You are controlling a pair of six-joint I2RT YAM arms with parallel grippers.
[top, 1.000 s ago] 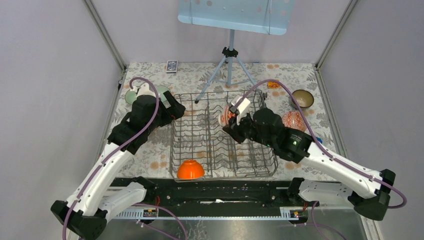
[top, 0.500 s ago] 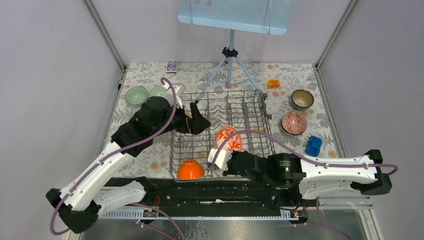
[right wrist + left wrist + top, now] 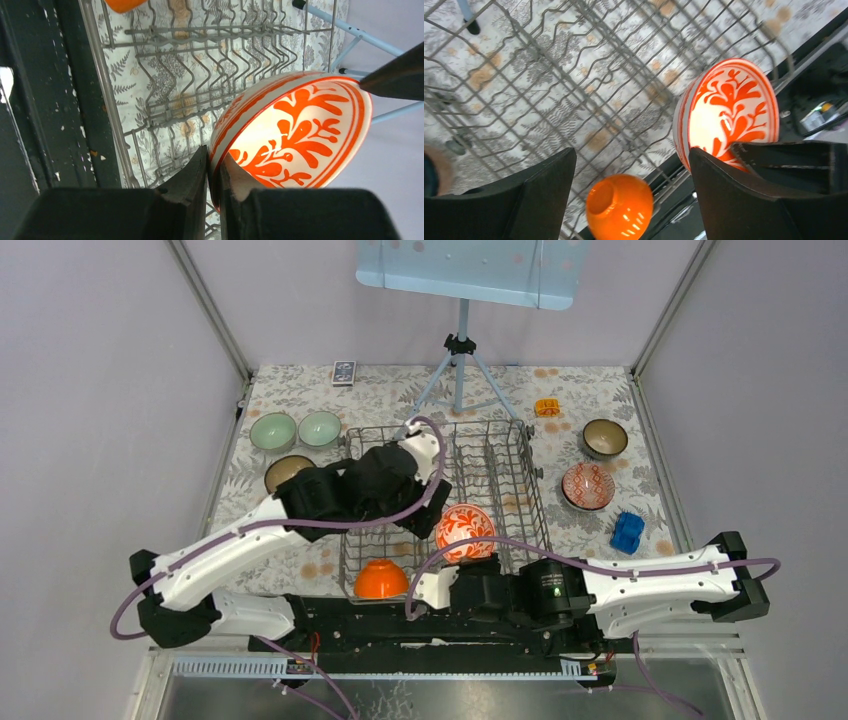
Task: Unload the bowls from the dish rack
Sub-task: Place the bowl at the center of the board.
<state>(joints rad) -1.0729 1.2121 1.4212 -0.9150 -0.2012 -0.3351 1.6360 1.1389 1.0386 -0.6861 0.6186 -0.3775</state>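
The grey wire dish rack [image 3: 500, 455] stands mid-table. Low at its front, my right gripper [image 3: 470, 562] is shut on the rim of a red-and-white patterned bowl [image 3: 465, 530], which stands on edge. In the right wrist view the fingers [image 3: 197, 175] pinch that bowl's [image 3: 295, 130] wall, one inside, one outside. My left gripper [image 3: 422, 522] hangs open over the rack's middle. In its wrist view the gripper [image 3: 634, 195] has the solid orange bowl [image 3: 619, 207] below its gap, untouched, and the patterned bowl [image 3: 729, 115] just beyond its right finger. That orange bowl [image 3: 381, 580] lies upside down at the rack's front left.
Left of the rack stand two pale green bowls [image 3: 272, 430] [image 3: 320, 427] and a brown bowl [image 3: 288, 472]. On the right are a brown bowl [image 3: 605, 437], a red-patterned bowl [image 3: 588, 485] and a blue block [image 3: 628, 532]. A tripod [image 3: 460, 370] stands behind the rack.
My right arm swung from the rack's middle to its front, carrying the red-and-white bowl. My left arm left the bowls on the left and reached over the rack's middle.
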